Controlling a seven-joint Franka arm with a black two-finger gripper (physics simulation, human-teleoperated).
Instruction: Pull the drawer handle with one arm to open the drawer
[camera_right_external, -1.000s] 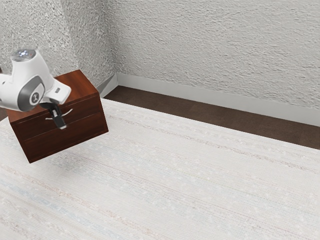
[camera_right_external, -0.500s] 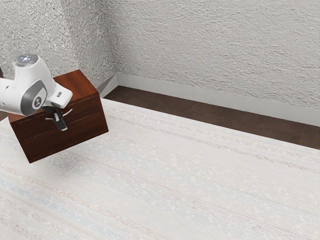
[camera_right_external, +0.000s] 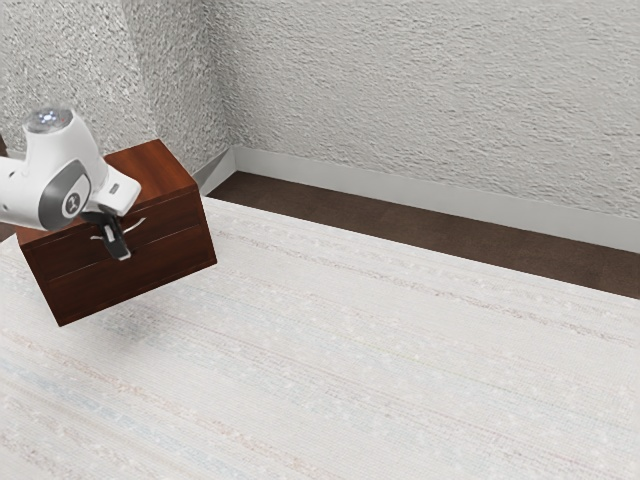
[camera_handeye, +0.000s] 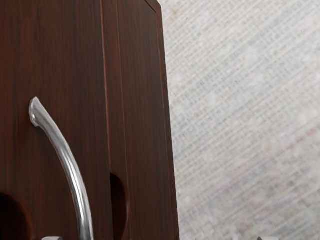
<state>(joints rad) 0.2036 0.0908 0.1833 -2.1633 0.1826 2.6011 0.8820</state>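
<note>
A dark wooden drawer box (camera_right_external: 150, 262) stands at the exterior view's left on the pale table. Its upper drawer front (camera_right_external: 165, 213) lies flush with the box and carries a curved silver handle (camera_right_external: 134, 225). My gripper (camera_right_external: 117, 242) hangs right at that handle, its black fingers pointing down across the drawer front. In the wrist view the handle (camera_handeye: 63, 150) arcs over the dark drawer front (camera_handeye: 50, 60) very close to the camera. Two small grey fingertips (camera_handeye: 52, 238) show far apart at the lower edge, with the handle between them, so the gripper is open.
The pale woven table surface (camera_right_external: 380, 360) stretches wide toward the exterior view's right. Behind it run a dark floor strip (camera_right_external: 430, 235) and rough white walls (camera_right_external: 420, 90). The box sits close to the wall corner.
My hand has barely moved, staying close to the drawer front. The box and drawer have not moved.
</note>
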